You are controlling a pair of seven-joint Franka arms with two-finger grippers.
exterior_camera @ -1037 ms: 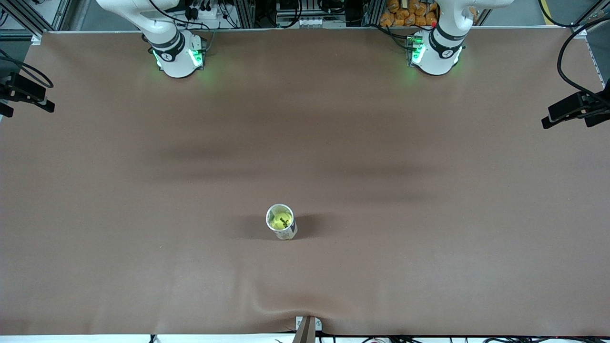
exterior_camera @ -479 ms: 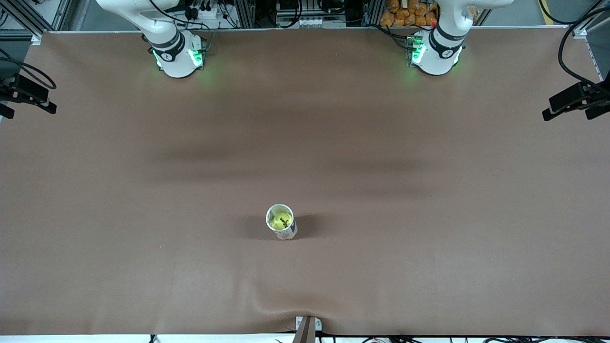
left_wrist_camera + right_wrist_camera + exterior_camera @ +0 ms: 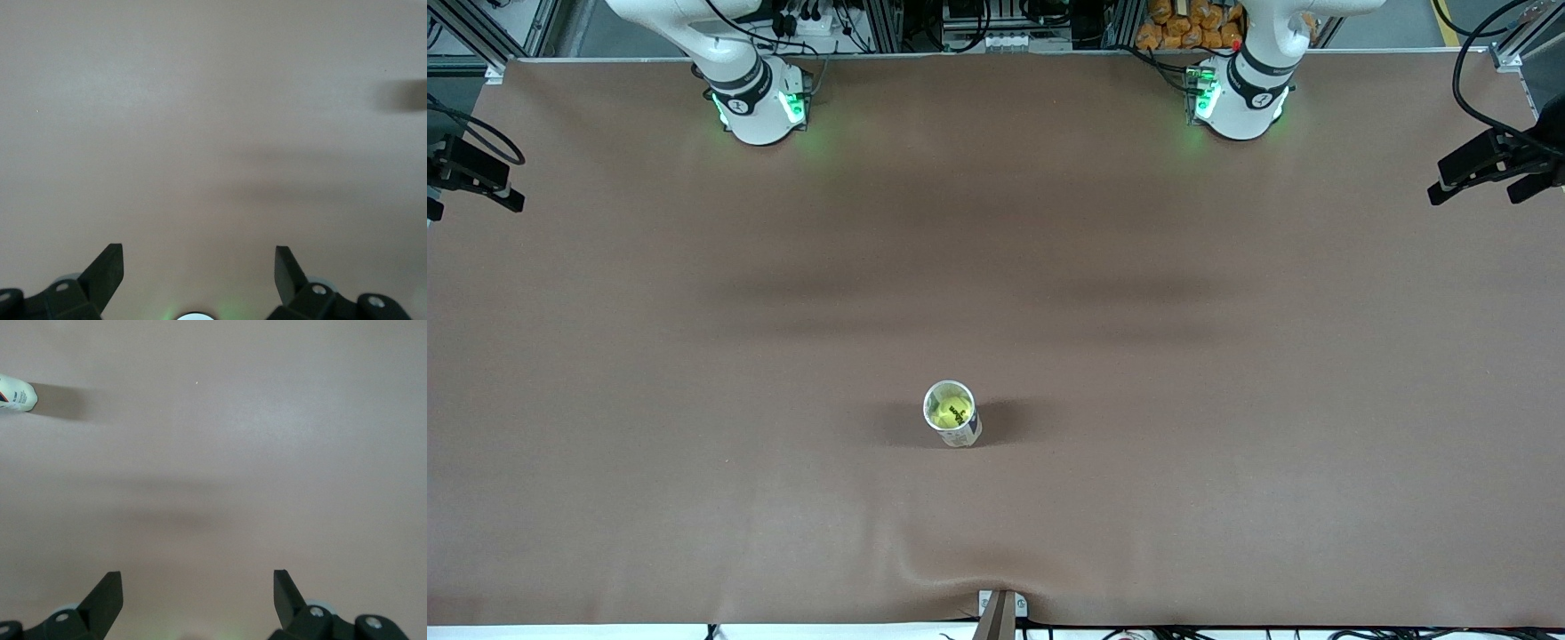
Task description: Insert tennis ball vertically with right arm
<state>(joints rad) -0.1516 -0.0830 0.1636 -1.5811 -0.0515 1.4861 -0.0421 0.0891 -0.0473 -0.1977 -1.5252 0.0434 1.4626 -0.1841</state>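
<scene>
- The tennis ball (image 3: 948,412) already sits inside the upright clear tube can (image 3: 953,416), which stands on the brown desk (image 3: 1227,498) about midway between the two arm ends and closer to the front-camera edge than to the edge where the bases stand. By the look of it, the insertion is done.
- The right tool (image 3: 197,587) hangs high over bare desk surface with its fingers spread apart and nothing between them; the can's white base (image 3: 16,393) shows only at the rim of the right wrist view, well apart from the tool.
- The left tool (image 3: 199,263) is likewise spread wide and empty over bare desk; this arm is moving slowly toward the edge where the bases stand.
- In the front view only dark parts of each arm reach in at the side edges of the picture, one at either end of the desk; neither is near the can.
- Risk: the can is tall and narrow and stands free, so any sideways brush from an arm crossing the middle of the desk would probably tip it and let the ball roll out.
- Risk: the desk cover bulges in a wrinkle (image 3: 960,569) by the front-camera edge, just above a small bracket (image 3: 1000,609). A can knocked that way could catch there or roll off the edge.
- Room: the can is the only thing standing on the desk, with wide open surface toward every edge and corner, so both arms can move away without passing over it.
</scene>
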